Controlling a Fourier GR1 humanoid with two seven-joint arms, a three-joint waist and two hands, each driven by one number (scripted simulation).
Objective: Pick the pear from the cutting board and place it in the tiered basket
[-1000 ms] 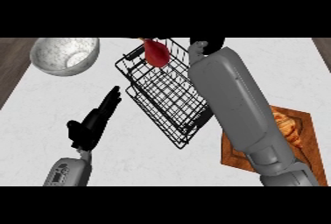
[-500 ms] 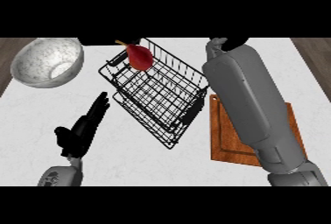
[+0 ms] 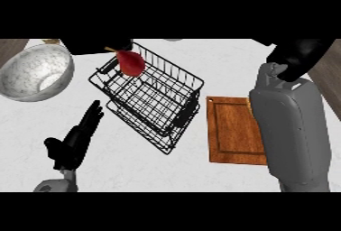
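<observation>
At the frame's lower left my left hand [image 3: 75, 140] rests open, fingers straight. The red pear [image 3: 131, 62] lies in the tiered basket [image 3: 149, 101], upper centre. I'd judge it light, smooth, bruisable; best cupped round its belly. My right hand [image 3: 300, 54], upper right: fingers unclear.

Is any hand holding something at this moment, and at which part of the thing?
Nothing is visibly held. The left hand is open, and the pear lies at the basket. The right hand's fingers are hidden.

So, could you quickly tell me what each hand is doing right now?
Left hand: open, fingers straight, holding nothing.
Right hand: cannot be told.
</observation>
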